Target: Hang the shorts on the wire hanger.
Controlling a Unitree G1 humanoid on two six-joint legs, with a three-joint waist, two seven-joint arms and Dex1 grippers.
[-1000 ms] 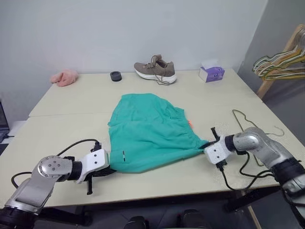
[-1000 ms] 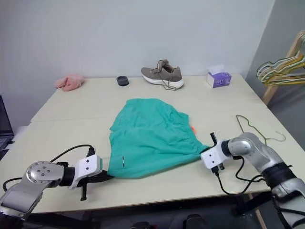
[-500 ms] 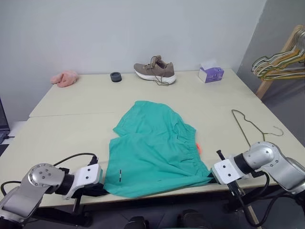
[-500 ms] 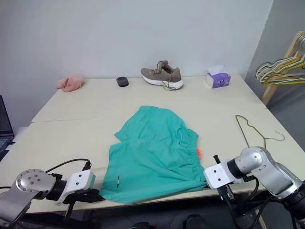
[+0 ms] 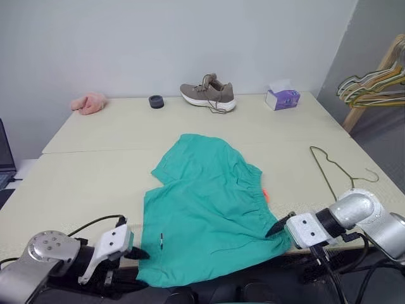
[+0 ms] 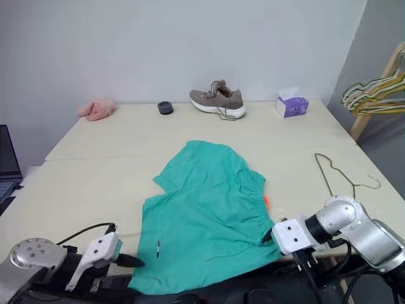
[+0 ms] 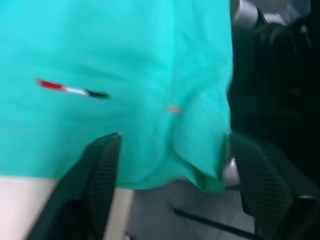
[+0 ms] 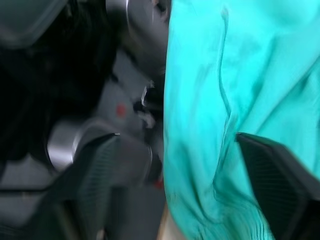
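Note:
The teal-green shorts (image 5: 209,202) lie spread on the table (image 5: 82,171), waistband to the right with an orange tag (image 5: 265,196), and the near hem droops over the front edge. A small black-white mark (image 5: 161,239) shows near the hem. My left gripper (image 5: 140,254) is open at the shorts' near left corner; in the left wrist view its fingers (image 7: 102,170) stand wide with the fabric edge (image 7: 150,100) beyond them. My right gripper (image 5: 278,227) is open at the near right corner by the waistband (image 8: 235,100). The wire hanger (image 5: 332,171) lies flat to the right of the shorts.
At the table's far side sit a grey-brown shoe (image 5: 207,96), a purple tissue box (image 5: 281,96), a black round thing (image 5: 155,101) and a pink cloth (image 5: 88,102). A wooden rack with several yellow-green hangers (image 5: 373,85) stands at the right. A laptop (image 6: 6,158) is at the left.
Both grippers pulled the shorts toward the front edge, then opened and let go. The near hem now hangs over the edge, and both hands have drawn back and up.

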